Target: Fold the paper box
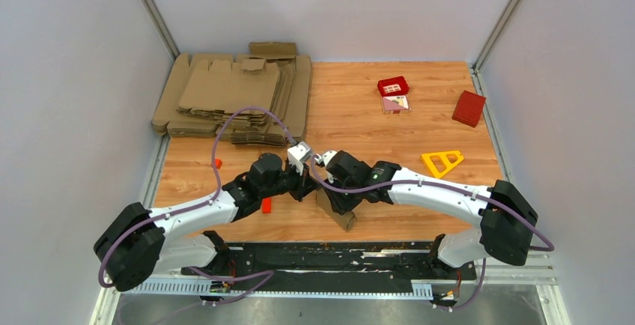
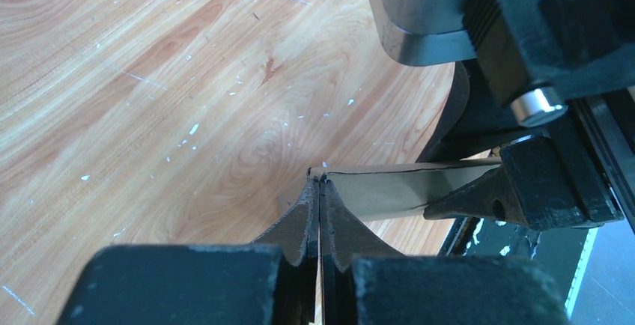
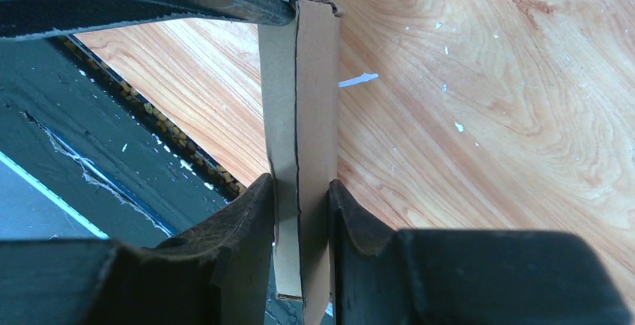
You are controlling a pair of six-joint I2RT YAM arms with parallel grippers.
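From the top view the paper box (image 1: 343, 216) is just a brown lump under both wrists, near the front of the table (image 1: 352, 115). The wrist cams show more. The right gripper (image 3: 299, 198) clamps the narrow, raised box across its sides, and the left gripper (image 2: 320, 190) is pinched tight on its thin corner.
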